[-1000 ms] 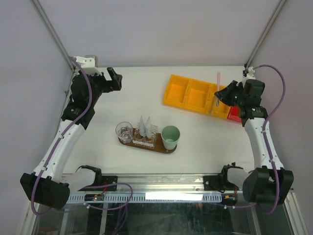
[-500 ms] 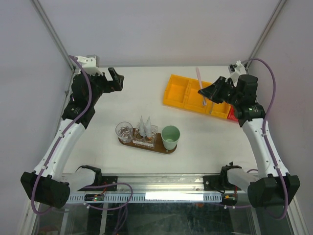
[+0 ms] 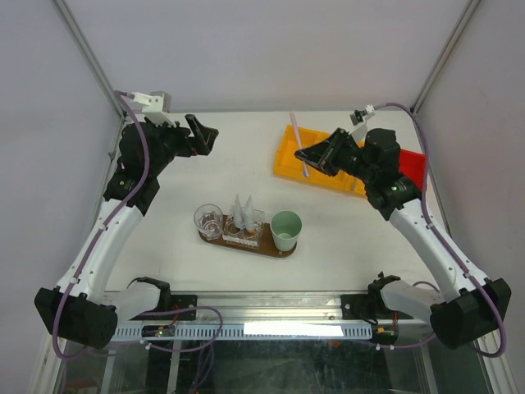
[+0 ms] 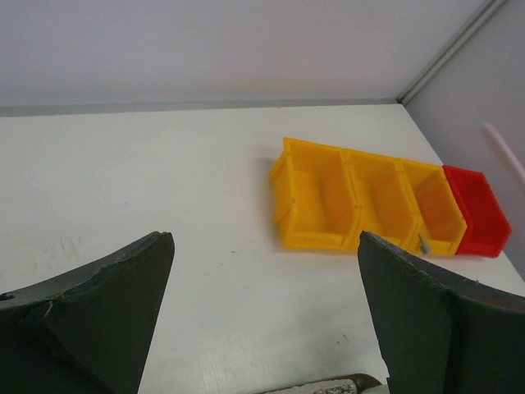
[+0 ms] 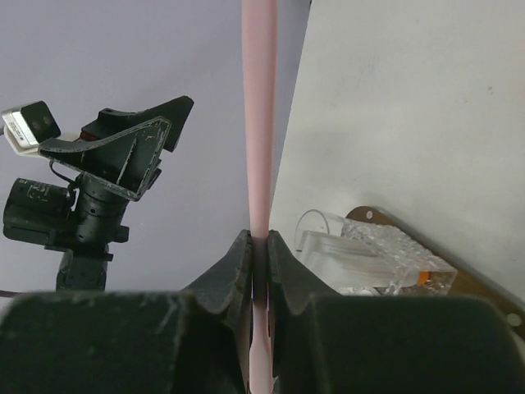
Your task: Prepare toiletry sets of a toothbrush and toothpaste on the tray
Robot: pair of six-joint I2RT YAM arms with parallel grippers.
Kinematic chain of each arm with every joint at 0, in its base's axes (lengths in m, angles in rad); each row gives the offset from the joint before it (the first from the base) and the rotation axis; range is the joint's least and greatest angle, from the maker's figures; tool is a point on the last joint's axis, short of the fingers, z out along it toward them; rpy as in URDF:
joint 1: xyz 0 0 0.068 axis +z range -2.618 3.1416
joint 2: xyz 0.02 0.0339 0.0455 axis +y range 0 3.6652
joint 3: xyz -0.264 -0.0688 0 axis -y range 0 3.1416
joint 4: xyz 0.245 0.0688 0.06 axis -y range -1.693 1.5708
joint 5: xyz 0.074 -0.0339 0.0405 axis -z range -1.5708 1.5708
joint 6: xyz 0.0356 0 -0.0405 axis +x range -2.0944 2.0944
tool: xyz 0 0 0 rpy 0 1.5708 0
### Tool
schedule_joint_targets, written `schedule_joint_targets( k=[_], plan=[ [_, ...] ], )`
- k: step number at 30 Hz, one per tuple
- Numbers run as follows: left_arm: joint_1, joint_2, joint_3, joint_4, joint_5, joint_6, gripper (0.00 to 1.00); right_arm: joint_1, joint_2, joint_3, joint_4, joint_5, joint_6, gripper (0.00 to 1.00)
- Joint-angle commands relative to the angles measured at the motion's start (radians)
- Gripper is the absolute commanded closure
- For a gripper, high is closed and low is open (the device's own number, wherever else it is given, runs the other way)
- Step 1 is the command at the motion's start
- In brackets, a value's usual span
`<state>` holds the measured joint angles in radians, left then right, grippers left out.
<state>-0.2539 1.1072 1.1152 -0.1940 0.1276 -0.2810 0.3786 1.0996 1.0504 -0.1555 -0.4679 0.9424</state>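
Task part done: the tray [image 3: 264,247], lower centre of the top view, carries white tubes [image 3: 242,209] in a clear holder [image 5: 377,258]; whether the sets there are complete is too small to confirm. Right end effector [image 5: 259,242] pinches a pink toothbrush [image 5: 259,123] over the yellow bin [image 3: 285,168] at upper right, undelivered. Left end effector [image 4: 264,246], upper left, stands spread wide, holding nothing.
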Motion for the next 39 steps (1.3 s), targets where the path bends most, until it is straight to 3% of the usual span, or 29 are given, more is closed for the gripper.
schedule_joint_targets(
  k=[1,9,12,20,23,25,29,34,39],
  plan=[
    [0.002,-0.035,-0.003,0.107,0.14,-0.06,0.01,0.07,0.013,-0.003,0.107,0.105,0.177,1.0],
    [-0.046,-0.122,-0.071,0.155,0.169,-0.107,0.01,0.111,0.031,-0.024,0.164,0.174,0.292,1.0],
    [-0.129,-0.163,-0.117,0.182,0.146,-0.158,0.01,0.117,0.034,-0.037,0.173,0.197,0.319,1.0],
    [-0.463,-0.187,-0.141,0.144,-0.125,-0.225,0.01,0.152,0.05,-0.06,0.159,0.169,0.308,1.0],
    [-0.548,-0.187,-0.147,0.145,-0.192,-0.245,0.07,0.172,0.007,-0.121,0.181,0.232,0.345,1.0],
    [-0.617,-0.175,-0.123,0.129,-0.238,-0.237,0.1,0.183,-0.006,-0.13,0.166,0.264,0.355,1.0],
    [-0.775,-0.136,-0.034,0.04,-0.479,-0.164,0.12,0.186,-0.004,-0.1,0.075,0.316,0.38,1.0],
    [-0.964,0.066,0.192,-0.203,-0.772,-0.018,0.15,0.186,0.03,-0.021,-0.136,0.361,0.47,1.0],
    [-0.999,0.23,0.339,-0.292,-0.829,0.071,0.25,0.187,0.069,0.095,-0.317,0.371,0.492,1.0]
  ],
)
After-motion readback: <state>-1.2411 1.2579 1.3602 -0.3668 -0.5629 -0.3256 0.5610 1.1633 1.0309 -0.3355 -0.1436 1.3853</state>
